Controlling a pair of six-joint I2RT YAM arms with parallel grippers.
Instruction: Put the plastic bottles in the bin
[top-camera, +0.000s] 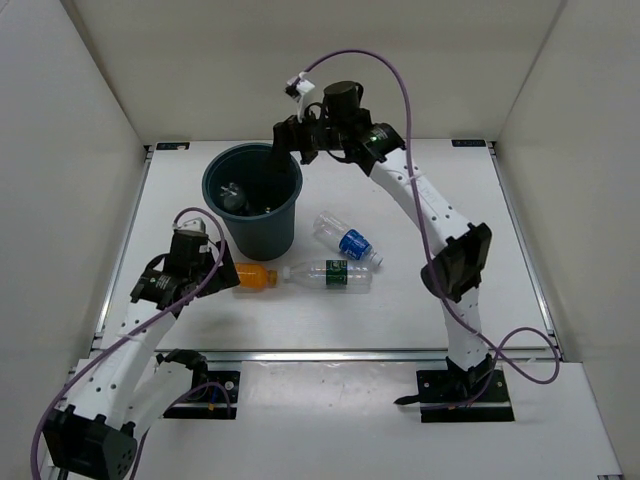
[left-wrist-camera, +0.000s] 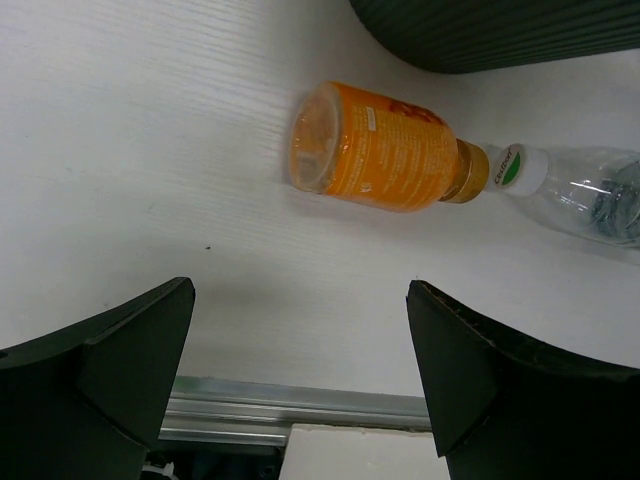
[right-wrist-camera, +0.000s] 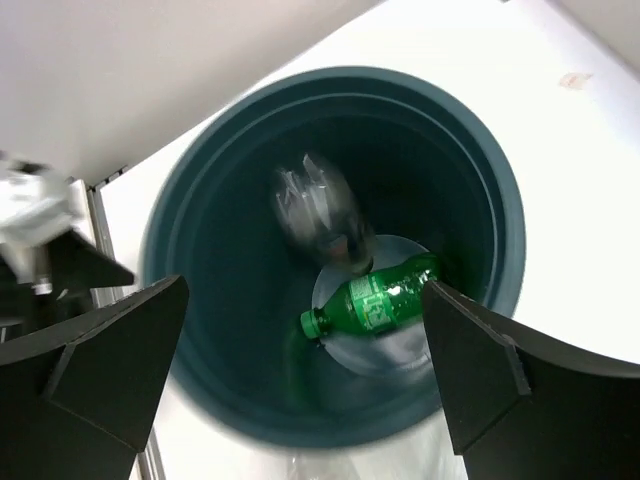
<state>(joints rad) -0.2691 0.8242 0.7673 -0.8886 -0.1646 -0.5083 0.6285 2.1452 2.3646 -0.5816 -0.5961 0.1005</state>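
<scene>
The bin (top-camera: 262, 236) is a round dark teal bucket at the left rear of the table. My right gripper (top-camera: 291, 141) hangs open above its far rim. In the right wrist view the gripper (right-wrist-camera: 305, 283) looks at a slant into the bin (right-wrist-camera: 500, 200). A green bottle (right-wrist-camera: 385, 300) lies on the bottom, and a blurred clear bottle (right-wrist-camera: 320, 215) is loose in the air above it. An orange bottle (top-camera: 255, 276) lies on the table cap to cap with a green-labelled clear bottle (top-camera: 330, 275). A blue-labelled bottle (top-camera: 348, 240) lies behind them. My left gripper (top-camera: 218, 264) is open, just short of the orange bottle (left-wrist-camera: 380, 148), holding nothing.
A metal rail (left-wrist-camera: 300, 410) runs along the table's near edge, right under the left gripper. White walls close in the table at the back and both sides. The bin's wall (left-wrist-camera: 500, 30) stands just beyond the orange bottle.
</scene>
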